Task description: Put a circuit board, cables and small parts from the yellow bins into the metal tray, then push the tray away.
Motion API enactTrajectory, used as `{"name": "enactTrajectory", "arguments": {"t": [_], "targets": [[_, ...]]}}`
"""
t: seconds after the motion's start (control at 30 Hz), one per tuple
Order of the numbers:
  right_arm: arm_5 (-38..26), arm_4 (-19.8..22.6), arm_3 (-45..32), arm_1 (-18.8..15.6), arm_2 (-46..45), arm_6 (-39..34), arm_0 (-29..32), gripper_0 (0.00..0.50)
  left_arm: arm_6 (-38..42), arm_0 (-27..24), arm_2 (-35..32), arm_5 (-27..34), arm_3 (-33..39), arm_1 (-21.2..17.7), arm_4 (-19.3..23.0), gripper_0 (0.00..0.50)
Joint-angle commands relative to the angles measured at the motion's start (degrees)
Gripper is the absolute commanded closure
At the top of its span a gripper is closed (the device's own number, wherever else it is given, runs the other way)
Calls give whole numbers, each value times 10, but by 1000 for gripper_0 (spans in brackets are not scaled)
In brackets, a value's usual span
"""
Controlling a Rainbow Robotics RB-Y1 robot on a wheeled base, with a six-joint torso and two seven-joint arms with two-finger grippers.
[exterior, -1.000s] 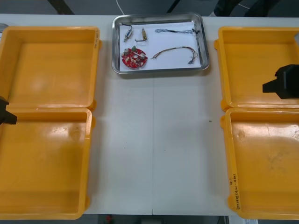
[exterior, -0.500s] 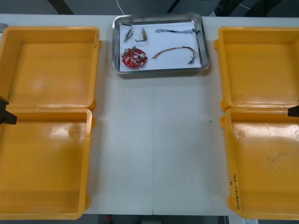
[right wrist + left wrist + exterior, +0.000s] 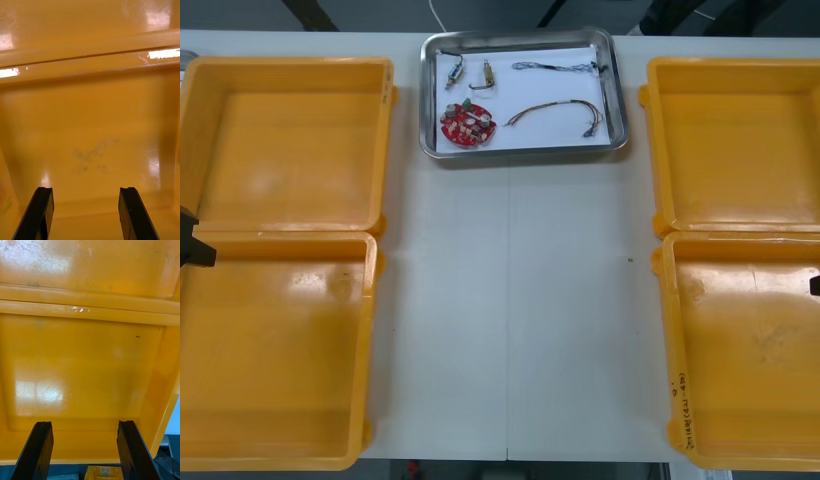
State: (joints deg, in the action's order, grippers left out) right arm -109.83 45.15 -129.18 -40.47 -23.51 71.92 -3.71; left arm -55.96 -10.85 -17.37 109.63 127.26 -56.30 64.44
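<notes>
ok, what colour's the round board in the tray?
Red. The front view shows the circuit board best, lying in the metal tray.

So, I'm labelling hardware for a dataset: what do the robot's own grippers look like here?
The left gripper has two flat, matte black jaws, shaped like slab-like bars with squared tips and a bevelled inner edge. The right gripper looks the same. No cables, labels or markings are visible on either.

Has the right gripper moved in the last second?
Yes. The right gripper has pulled back from over the far right bin, toward the robot and outward, to the near right bin's outer edge.
</notes>
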Motion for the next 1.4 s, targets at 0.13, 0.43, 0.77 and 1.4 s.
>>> {"name": "enactTrajectory", "arguments": {"t": [0.13, 0.43, 0.77, 1.4], "targets": [[-2, 1, 9, -30, -16, 35, -10, 0, -38, 9, -19, 4, 13, -25, 4, 0], [-2, 10, 20, -41, -7, 56, -24, 0, -38, 9, -19, 4, 13, -25, 4, 0], [-2, 17, 17, -42, -7, 63, -36, 0, -38, 9, -19, 4, 13, -25, 4, 0], [-2, 20, 17, -42, -7, 61, -35, 0, -38, 9, -19, 4, 13, -25, 4, 0]]}}
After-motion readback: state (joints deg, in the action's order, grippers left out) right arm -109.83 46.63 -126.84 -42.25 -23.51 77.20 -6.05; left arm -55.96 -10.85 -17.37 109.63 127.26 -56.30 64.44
